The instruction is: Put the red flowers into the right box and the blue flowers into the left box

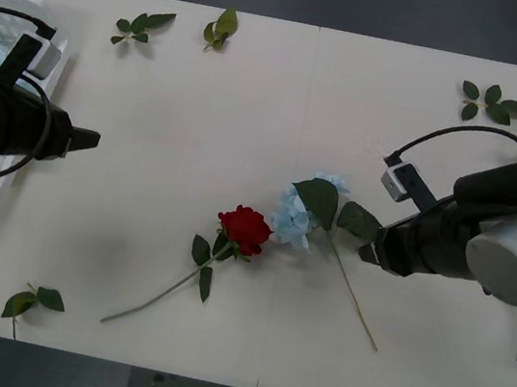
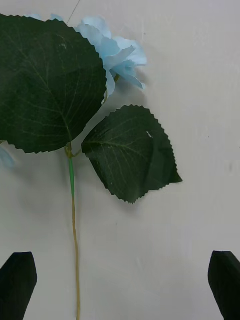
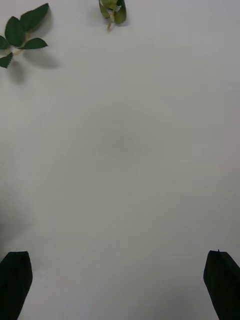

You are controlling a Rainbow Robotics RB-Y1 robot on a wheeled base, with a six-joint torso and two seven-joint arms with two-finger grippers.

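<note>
The right gripper [image 1: 364, 252], fingers spread wide and empty, hovers just right of the blue flower [image 1: 296, 217] mid-table, whose stem [image 1: 352, 295] runs toward the near edge, while the left gripper [image 1: 94, 139], also spread, waits well apart by the left box [image 1: 50, 60].

Left arm [image 1: 2, 121]: black, looped black cable. Right arm [image 1: 486, 232]: black, silver-grey joint housing, black cable, small white module.
</note>
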